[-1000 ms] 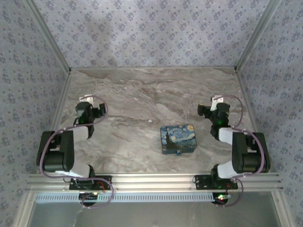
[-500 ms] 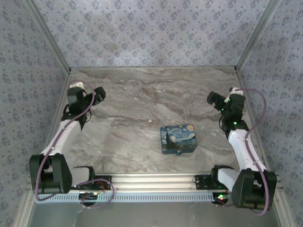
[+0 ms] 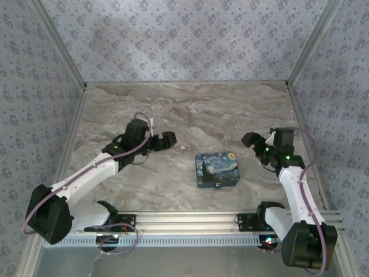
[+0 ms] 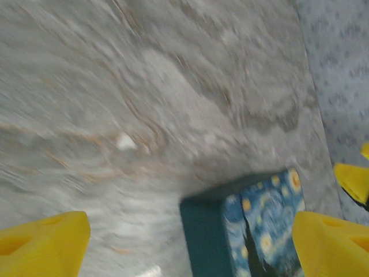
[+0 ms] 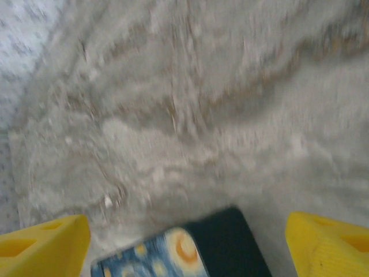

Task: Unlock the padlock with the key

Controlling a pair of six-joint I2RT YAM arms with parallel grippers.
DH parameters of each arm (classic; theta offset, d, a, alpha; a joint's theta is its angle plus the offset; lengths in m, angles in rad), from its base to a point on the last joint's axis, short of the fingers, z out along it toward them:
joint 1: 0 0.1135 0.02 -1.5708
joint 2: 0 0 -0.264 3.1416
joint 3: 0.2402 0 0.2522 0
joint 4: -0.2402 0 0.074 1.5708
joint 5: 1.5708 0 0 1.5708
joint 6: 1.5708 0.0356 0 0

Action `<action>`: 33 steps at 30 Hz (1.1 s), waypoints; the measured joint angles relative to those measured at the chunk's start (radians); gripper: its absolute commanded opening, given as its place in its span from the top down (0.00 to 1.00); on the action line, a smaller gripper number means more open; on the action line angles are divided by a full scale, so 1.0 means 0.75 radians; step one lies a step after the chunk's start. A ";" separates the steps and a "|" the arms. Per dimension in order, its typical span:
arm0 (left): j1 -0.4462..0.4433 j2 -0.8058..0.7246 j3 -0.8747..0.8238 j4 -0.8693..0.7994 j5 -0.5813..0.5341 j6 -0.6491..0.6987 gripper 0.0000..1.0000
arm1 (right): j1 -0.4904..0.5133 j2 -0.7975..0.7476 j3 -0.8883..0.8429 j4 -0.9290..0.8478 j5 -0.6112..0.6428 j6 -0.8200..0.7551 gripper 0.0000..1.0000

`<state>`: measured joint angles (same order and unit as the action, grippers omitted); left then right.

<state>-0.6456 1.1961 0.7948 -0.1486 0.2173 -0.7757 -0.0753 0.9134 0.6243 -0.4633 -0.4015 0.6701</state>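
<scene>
- While both claws hang wide apart and empty, you are at the approach step: the left claw [image 3: 164, 140] and the right claw [image 3: 252, 140] flank the blue tin [image 3: 217, 167].
- Next you need to grip the tin; the pale speck [image 3: 182, 148] on the table [image 3: 173, 109] is just a fleck.
- The padlock [image 3: 218, 186] looks like a tiny grey nub on the tin's near edge.

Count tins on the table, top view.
1. The starry-night tin lies toward the table's near edge, right of centre, sideways between the left pincer and right pincer. None looks hidden.
</scene>
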 measured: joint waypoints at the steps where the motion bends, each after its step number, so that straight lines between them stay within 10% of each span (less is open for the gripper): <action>1: -0.049 0.022 -0.004 0.011 0.000 -0.025 0.10 | 0.016 -0.022 -0.017 -0.032 -0.003 0.002 0.12; 12: -0.384 0.385 0.031 0.196 -0.001 -0.204 0.12 | 0.217 -0.124 -0.140 -0.190 -0.004 0.055 0.19; 33: -0.318 0.496 0.051 0.343 -0.049 -0.294 0.36 | 0.614 0.130 -0.117 0.003 0.126 0.190 0.41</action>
<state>-0.8845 1.5684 0.8333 0.1089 0.1802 -0.9962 0.3851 1.0111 0.5362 -0.4614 -0.3069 0.8124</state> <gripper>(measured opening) 0.652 0.589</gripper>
